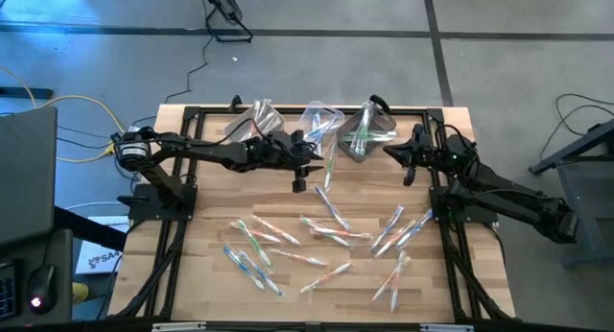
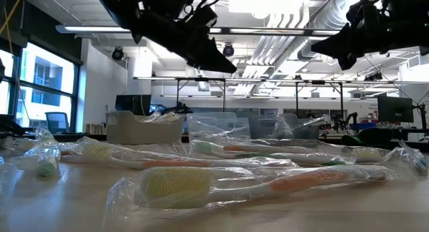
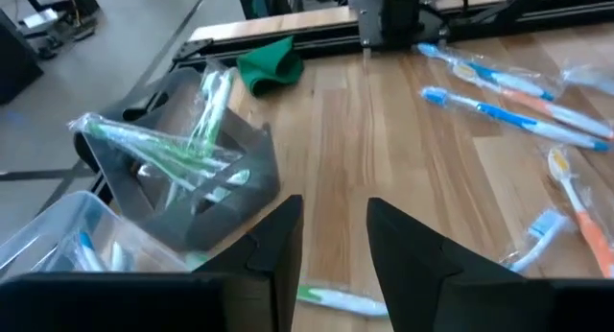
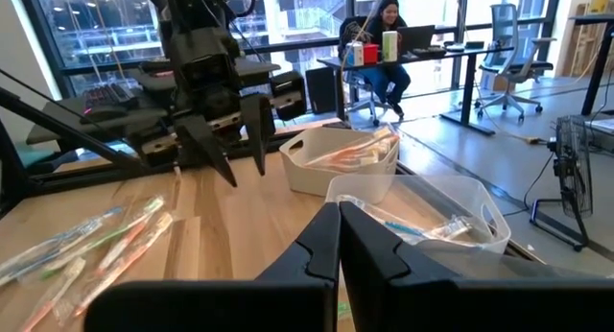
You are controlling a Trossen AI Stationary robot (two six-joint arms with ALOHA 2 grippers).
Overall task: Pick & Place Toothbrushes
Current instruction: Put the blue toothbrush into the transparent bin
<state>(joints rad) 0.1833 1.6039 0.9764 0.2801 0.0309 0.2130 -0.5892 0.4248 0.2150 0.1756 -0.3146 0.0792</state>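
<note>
The left gripper [image 1: 299,184] hangs above the table [image 1: 206,265], reached in from the left edge toward the middle of the far half, its fingers [image 3: 278,241] parted with bare wood showing between them and nothing held. Along the far edge stand three bins: the left bin [image 1: 257,116], the middle bin [image 1: 320,119] and the right bin [image 1: 367,130], each with wrapped brushes in it; in the left wrist view the dark bin [image 3: 182,183] holds green-handled ones and a green object [image 3: 269,65] lies beyond it near the table's edge. The toothbrushes [image 1: 326,236] still on the table are scattered across the near half, from near the left frame rail to near the right one, some crossing each other, one [image 1: 332,207] lying closer to the centre just below the left gripper. A strip of open wood separates the bins from this scatter. The right gripper [image 1: 409,171] waits high near the far right corner, beside the right bin, its fingers [image 4: 317,250] pressed together on nothing.
</note>
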